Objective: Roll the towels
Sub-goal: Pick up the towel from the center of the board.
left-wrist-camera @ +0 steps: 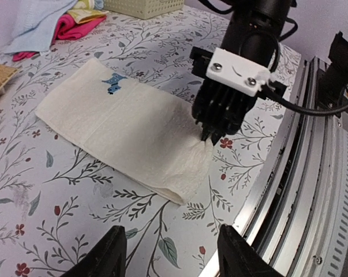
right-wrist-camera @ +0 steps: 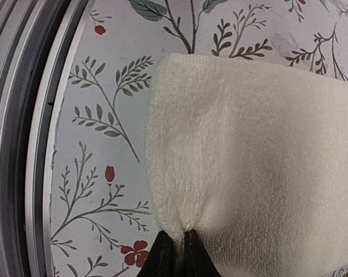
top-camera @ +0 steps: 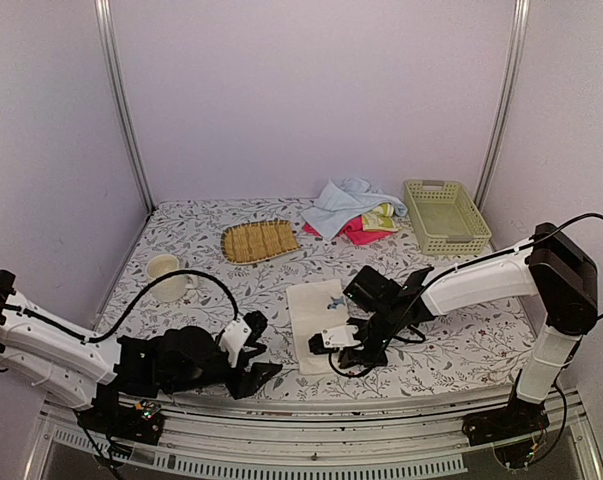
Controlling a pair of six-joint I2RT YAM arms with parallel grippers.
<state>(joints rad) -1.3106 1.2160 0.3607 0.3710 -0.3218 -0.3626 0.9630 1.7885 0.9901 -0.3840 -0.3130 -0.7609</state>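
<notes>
Towels: cream-white towel lies flat at lower centre of top view. Right gripper sits at its bottom edge, fingers pinched together on cloth, which bunches there. Left gripper is partly open, holding nothing, lower left of towel, apart. Light blue towel, pink towel and yellow-green towel are heaped at upper centre, beside basket.

The cream towel is lying flat at the centre of the desk. The right end effector is meeting its 6 o'clock edge. The left end effector is standing at 8 o'clock, apart. Coloured towels are lying heaped at 12 o'clock.
</notes>
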